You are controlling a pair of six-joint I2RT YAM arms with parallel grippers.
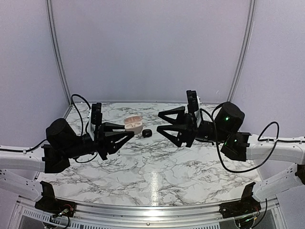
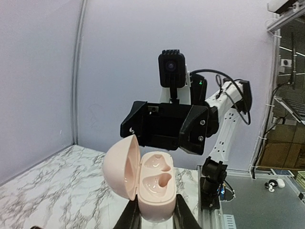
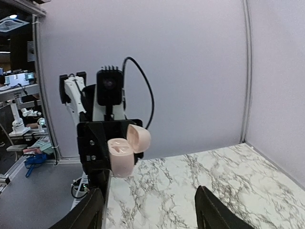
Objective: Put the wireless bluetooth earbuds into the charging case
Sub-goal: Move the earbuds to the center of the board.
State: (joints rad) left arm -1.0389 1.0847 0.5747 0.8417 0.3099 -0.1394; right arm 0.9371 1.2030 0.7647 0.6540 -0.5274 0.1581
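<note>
My left gripper (image 1: 129, 131) is shut on the base of the pale pink charging case (image 1: 133, 125) and holds it above the table. In the left wrist view the case (image 2: 155, 183) sits between the fingers (image 2: 125, 217) with its lid swung open to the left, and both wells are empty. My right gripper (image 1: 158, 123) faces it from the right, open, with nothing between its fingers (image 3: 209, 210); the case (image 3: 120, 157) is ahead of it. One small black bean-like piece (image 1: 147, 133), an earbud by its looks, is below and between the two grippers.
The marble table (image 1: 152, 167) is walled by pale panels at the back and sides. Black cables loop from both arms (image 1: 224, 157). Off the table's edge a dark floor and shelving (image 3: 28, 157) show.
</note>
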